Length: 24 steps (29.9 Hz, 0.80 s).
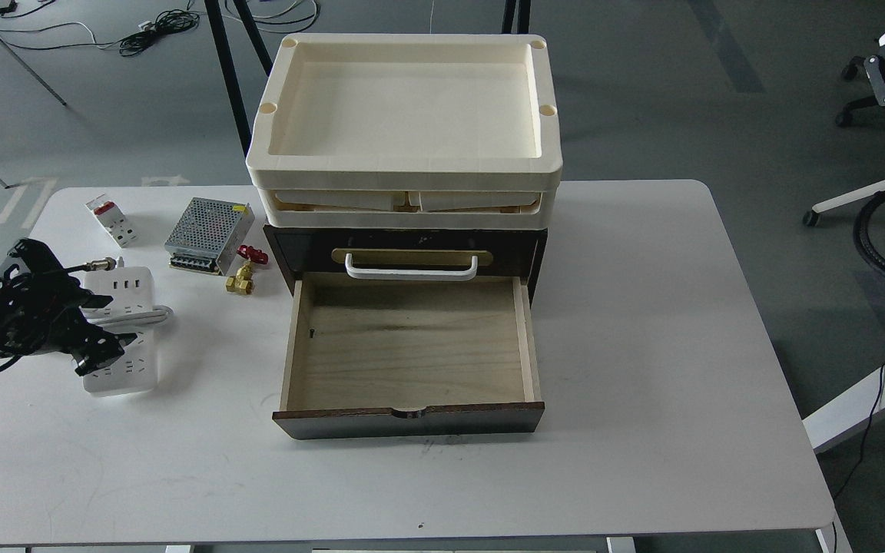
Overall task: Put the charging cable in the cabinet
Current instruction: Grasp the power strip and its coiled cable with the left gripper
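One left hand (93,349) is seen over the charging cable (124,330) at the tabletop's (642,346) left edge; its finger spread cannot be told. Strip judged rigid, light, slick; cord floppy, so the body's long edges should be gripped. Cabinet (412,346) drawer stands open right of it.

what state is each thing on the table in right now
charging cable: flat on the table, outside the cabinet, partly under the left tool
cabinet: lower drawer pulled open, empty; upper drawer shut
left tool: over the charging cable, grip unclear
cream trays: stacked on the cabinet, top one empty
power supply box: lying flat
breaker: lying flat
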Motion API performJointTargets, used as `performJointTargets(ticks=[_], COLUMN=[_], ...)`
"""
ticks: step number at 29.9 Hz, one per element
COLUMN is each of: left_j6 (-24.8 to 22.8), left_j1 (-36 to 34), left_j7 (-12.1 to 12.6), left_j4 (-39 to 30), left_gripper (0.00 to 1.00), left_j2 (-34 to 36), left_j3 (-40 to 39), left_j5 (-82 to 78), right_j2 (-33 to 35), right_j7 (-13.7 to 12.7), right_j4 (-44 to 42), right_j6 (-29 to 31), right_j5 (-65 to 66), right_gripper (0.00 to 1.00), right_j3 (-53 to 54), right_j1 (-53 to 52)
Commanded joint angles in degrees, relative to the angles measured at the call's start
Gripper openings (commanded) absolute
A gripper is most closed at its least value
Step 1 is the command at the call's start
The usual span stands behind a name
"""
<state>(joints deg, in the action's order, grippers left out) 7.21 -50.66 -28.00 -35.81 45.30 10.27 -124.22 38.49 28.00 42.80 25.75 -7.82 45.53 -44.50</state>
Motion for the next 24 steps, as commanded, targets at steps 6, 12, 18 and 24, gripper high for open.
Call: performJointTargets(ticks=[6,12,18,24], left_j6=[1.84,1.93,2.02,3.95], left_j1=[-0.06,0.03,0.38,0.47], left_j7=[0.0,0.0,0.0,0.0], left_j4=[1.0,1.09,2.32,2.32], left_gripper=[0.54,0.43,0.37,0.35], left_j2=[-0.39,-0.3,-0.39,-0.39], left_j3=[0.19,0.28,0.28,0.19], left_j5=[0.03,0.03,0.03,0.21], right_j2=[0.0,0.09,0.09,0.09], right_j7=[0.0,0.0,0.0,0.0], right_j4=[0.0,-0.09,-0.09,-0.18], right_j6=[0.0,0.0,0.0,0.0], right_j5=[0.0,0.0,0.0,-0.44], right_gripper=[0.99,1.0,0.99,0.99], right_j3=[0.09,0.09,0.09,0.09], right_j1=[0.37,0.55,0.64,0.64])
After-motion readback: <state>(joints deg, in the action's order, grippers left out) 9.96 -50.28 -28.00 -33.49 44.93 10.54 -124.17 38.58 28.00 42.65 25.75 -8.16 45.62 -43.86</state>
